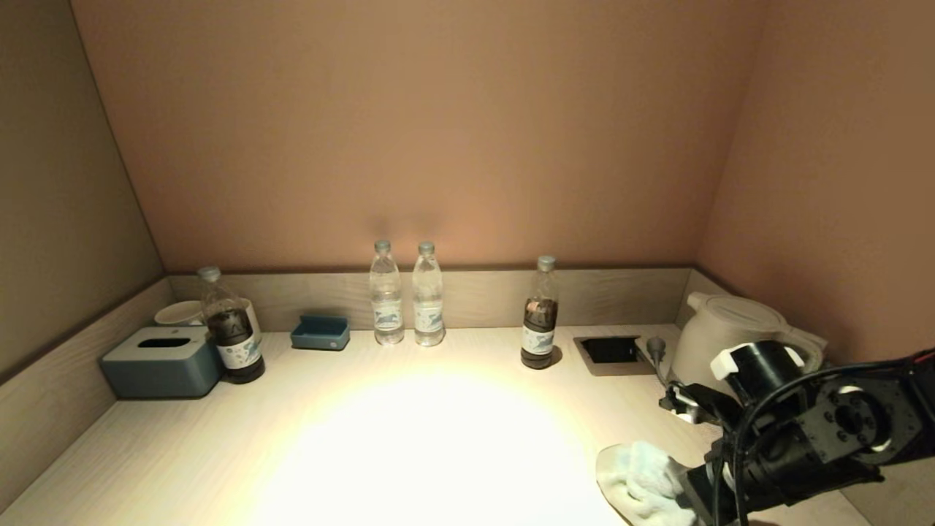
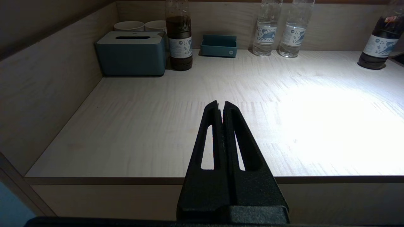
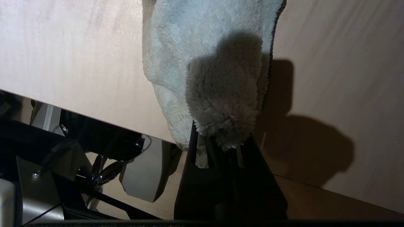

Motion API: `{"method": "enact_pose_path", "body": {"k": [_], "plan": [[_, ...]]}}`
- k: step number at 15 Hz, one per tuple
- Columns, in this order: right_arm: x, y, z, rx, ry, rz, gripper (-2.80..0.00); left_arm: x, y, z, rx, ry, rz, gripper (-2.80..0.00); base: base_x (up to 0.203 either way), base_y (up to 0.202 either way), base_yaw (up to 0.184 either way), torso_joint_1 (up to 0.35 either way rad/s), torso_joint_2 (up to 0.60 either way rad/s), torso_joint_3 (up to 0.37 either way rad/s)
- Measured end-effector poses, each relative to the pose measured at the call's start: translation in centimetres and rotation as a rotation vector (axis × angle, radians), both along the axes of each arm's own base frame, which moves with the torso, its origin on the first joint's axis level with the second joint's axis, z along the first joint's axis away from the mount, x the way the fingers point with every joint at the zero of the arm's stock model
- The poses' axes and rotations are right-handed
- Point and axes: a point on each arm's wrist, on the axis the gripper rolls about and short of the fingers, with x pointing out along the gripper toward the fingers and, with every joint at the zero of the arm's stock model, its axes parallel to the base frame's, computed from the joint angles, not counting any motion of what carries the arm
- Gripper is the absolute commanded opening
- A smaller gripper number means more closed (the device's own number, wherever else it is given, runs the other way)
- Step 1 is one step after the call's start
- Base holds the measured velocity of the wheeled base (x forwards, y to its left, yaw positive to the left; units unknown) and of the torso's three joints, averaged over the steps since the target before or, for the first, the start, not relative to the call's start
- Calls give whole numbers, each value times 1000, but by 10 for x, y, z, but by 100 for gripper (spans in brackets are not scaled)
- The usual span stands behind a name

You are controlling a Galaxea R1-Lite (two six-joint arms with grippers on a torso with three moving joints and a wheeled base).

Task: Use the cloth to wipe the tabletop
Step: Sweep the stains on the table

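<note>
A fluffy white cloth [image 1: 637,482] lies on the light wooden tabletop [image 1: 438,438] at its front right, near the front edge. My right gripper [image 1: 690,491] is shut on the cloth's near end; in the right wrist view the cloth [image 3: 208,63] bunches over the fingertips of the gripper [image 3: 221,142] and spreads onto the table. My left gripper [image 2: 221,105] is shut and empty, parked in front of the table's front left edge; it is out of the head view.
Along the back wall stand a blue tissue box [image 1: 162,360], cups [image 1: 179,313], a dark drink bottle [image 1: 232,329], a small blue tray [image 1: 320,332], two water bottles [image 1: 406,296], another dark bottle [image 1: 540,315], a recessed socket [image 1: 612,351] and a white kettle [image 1: 734,332].
</note>
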Motion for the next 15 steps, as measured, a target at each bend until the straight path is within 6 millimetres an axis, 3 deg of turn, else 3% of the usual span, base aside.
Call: {"method": "enact_pose_path", "body": {"k": [4,8,12,15], "plan": [[-25,3,4,35,-6,67,-280,0,0,0,0,0,0,-280,0,0,0,0,0,0],[-29,17,5,64,-12,138,-280,0,0,0,0,-1,0,-280,0,0,0,0,0,0],[-19,34,1,71,-8,191,-280,0,0,0,0,0,0,-280,0,0,0,0,0,0],[3,43,-2,86,-33,173,-280,0,0,0,0,-1,0,-280,0,0,0,0,0,0]]}}
